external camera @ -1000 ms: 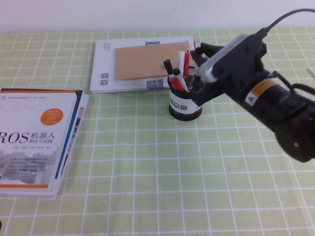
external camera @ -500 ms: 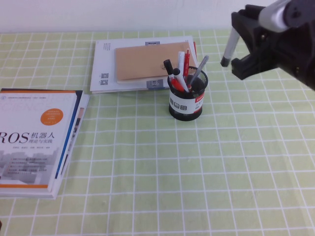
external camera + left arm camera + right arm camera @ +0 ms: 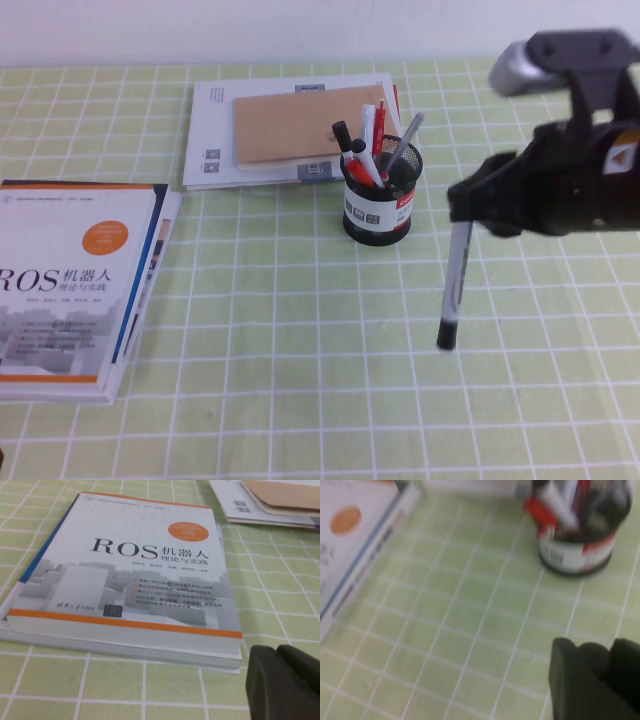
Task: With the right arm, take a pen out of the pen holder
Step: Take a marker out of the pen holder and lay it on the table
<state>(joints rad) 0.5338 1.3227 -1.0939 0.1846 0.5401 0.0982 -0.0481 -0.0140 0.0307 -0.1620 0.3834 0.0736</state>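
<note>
A black mesh pen holder (image 3: 377, 212) with several pens stands on the green checked cloth; it also shows in the right wrist view (image 3: 577, 545). To its right and nearer me, my right gripper (image 3: 464, 208) is shut on a grey pen with a black tip (image 3: 455, 275). The pen hangs nearly upright, tip down, above the cloth. In the right wrist view the gripper (image 3: 594, 662) shows a dark round pen end between its fingers. My left gripper (image 3: 281, 680) hovers low by the ROS book's corner, with its fingers together.
A large ROS book (image 3: 70, 280) lies at the left, also in the left wrist view (image 3: 150, 575). Behind the holder, a brown notebook (image 3: 300, 125) rests on a white book (image 3: 215, 125). Open cloth lies in front of the holder.
My right gripper lifted the grey pen out of the holder, rose to the back right, then came down toward me. The pen now hangs right of the holder.
</note>
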